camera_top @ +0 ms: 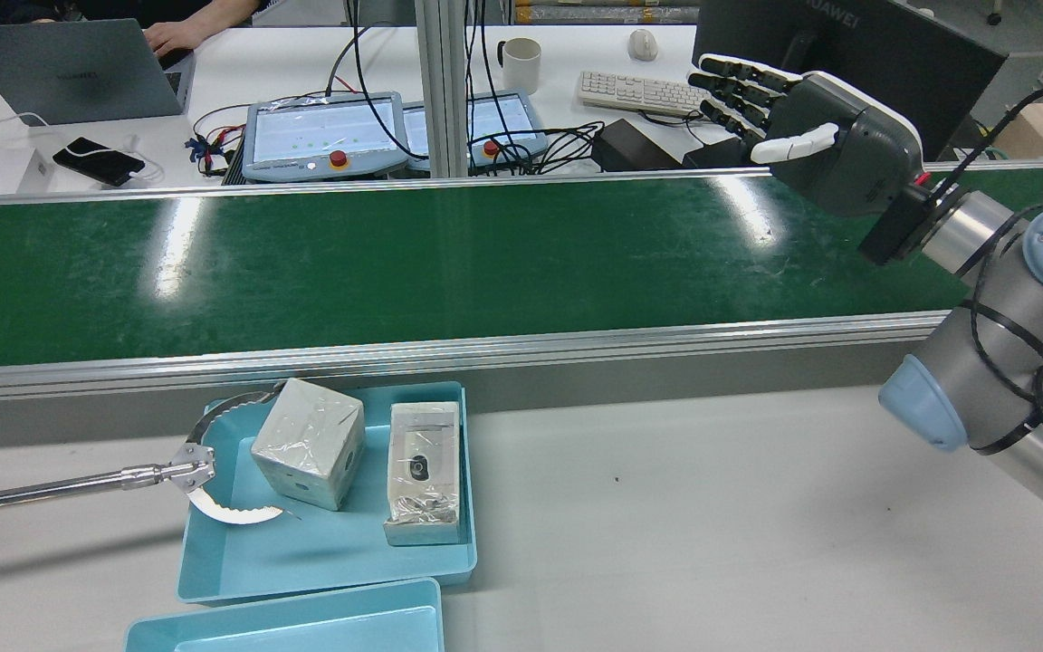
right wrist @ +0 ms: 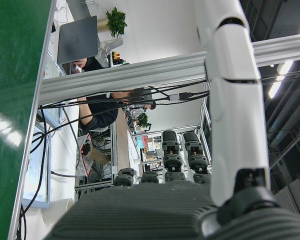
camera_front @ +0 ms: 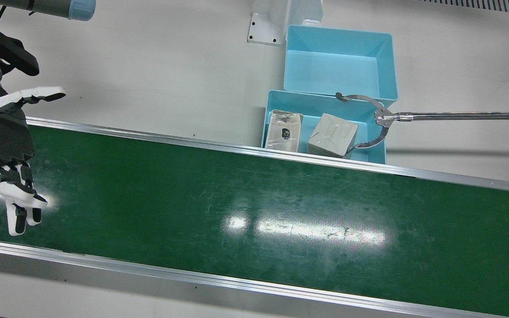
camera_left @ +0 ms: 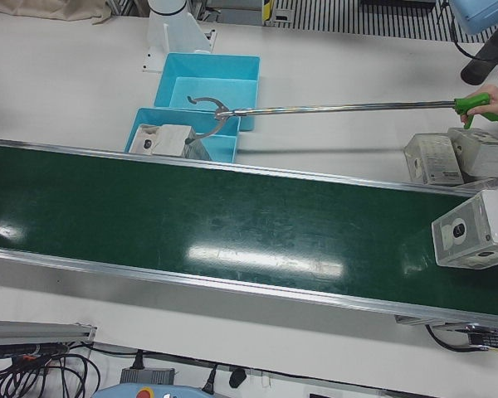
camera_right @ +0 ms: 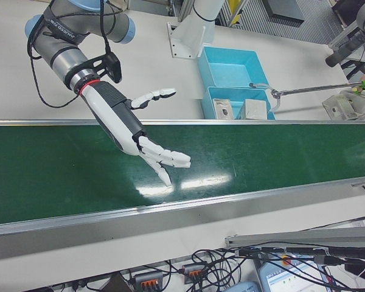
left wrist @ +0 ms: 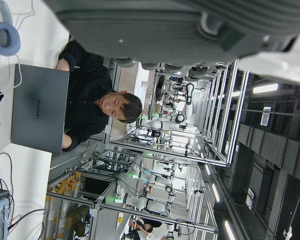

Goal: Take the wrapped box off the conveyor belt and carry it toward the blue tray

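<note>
A white wrapped box (camera_left: pixel 473 230) with a camera printed on its side sits at the far right end of the green belt (camera_left: pixel 232 224) in the left-front view. My right hand (camera_front: pixel 2 145) hovers open over the other end of the belt, fingers spread and nothing in it, far from that box; it also shows as the right hand (camera_top: pixel 811 127) and the right hand (camera_right: pixel 140 140). Of my left hand (left wrist: pixel 190 25) only a dark strip of palm shows, in its own view. The shallow blue tray (camera_front: pixel 267 115) lies beside the belt's robot-side rail and holds two wrapped boxes.
A person's long reacher tool (camera_front: pixel 457 116) has its claw (camera_front: pixel 371 121) around the cube-shaped box (camera_front: pixel 332 134) in the tray, next to a flat box (camera_front: pixel 284 130). A deeper blue bin (camera_front: pixel 338 66) stands behind the tray. More wrapped boxes (camera_left: pixel 448 156) rest beside the belt.
</note>
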You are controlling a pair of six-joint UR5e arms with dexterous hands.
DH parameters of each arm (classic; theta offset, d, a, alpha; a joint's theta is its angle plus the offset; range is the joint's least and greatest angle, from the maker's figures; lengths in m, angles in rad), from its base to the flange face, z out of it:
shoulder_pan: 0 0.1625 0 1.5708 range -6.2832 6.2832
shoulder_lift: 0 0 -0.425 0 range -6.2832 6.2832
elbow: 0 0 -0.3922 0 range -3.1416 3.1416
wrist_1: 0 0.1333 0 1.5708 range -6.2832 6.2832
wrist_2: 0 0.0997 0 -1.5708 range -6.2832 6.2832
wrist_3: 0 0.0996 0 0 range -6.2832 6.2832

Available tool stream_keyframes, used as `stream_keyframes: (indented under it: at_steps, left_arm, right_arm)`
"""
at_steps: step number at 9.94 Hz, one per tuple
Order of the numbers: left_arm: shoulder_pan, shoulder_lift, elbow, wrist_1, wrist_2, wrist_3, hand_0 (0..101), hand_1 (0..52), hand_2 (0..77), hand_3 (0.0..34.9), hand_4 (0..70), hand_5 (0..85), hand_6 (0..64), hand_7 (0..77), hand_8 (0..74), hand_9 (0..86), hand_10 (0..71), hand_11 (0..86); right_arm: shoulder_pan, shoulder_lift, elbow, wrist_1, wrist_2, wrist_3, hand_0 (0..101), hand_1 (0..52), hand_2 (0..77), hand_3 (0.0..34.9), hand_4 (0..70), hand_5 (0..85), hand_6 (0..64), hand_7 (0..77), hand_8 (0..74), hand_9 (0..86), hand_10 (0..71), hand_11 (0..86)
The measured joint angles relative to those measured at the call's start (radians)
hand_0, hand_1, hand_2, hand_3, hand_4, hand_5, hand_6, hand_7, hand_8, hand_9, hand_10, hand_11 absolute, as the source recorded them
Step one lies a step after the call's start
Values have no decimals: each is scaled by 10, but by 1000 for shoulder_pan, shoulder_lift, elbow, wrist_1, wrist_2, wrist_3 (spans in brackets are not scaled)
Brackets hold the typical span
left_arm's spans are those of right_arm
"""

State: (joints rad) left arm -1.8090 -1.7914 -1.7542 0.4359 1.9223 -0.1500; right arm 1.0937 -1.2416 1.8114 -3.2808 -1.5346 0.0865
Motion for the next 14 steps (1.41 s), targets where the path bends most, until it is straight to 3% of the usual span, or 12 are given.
stream_keyframes:
  at_steps: [3, 4, 9, 10, 14]
  left_arm:
    - [0, 0, 0, 0, 0, 0, 0, 0, 11, 0, 0, 5, 0, 5, 5, 0, 5, 5]
    - [0, 0, 0, 0, 0, 0, 0, 0, 11, 0, 0, 5, 0, 5, 5, 5, 5, 5]
    - [0, 0, 0, 0, 0, 0, 0, 0, 11, 0, 0, 11, 0, 5, 5, 0, 5, 0]
    - [0, 0, 0, 0, 0, 0, 0, 0, 11, 0, 0, 5, 0, 5, 5, 0, 0, 5]
    - [0, 0, 0, 0, 0, 0, 0, 0, 11, 0, 0, 5, 0, 5, 5, 0, 5, 0]
  right_arm:
    - [-9, 1, -3, 7, 1, -2, 499, 158, 125, 5, 207, 142, 87, 207, 11, 22, 16, 38]
    - [-12, 0, -3, 7, 0, -3, 492, 125, 114, 6, 207, 142, 87, 213, 22, 49, 27, 44]
    - [-16, -24, 0, 8, 2, -24, 486, 131, 104, 5, 202, 142, 87, 213, 22, 44, 27, 49]
    - [-14, -33, -2, 7, 4, -25, 489, 153, 104, 4, 207, 158, 87, 202, 22, 27, 16, 44]
    - [-10, -58, 6, 7, 35, -24, 490, 153, 104, 5, 191, 147, 76, 196, 22, 27, 16, 44]
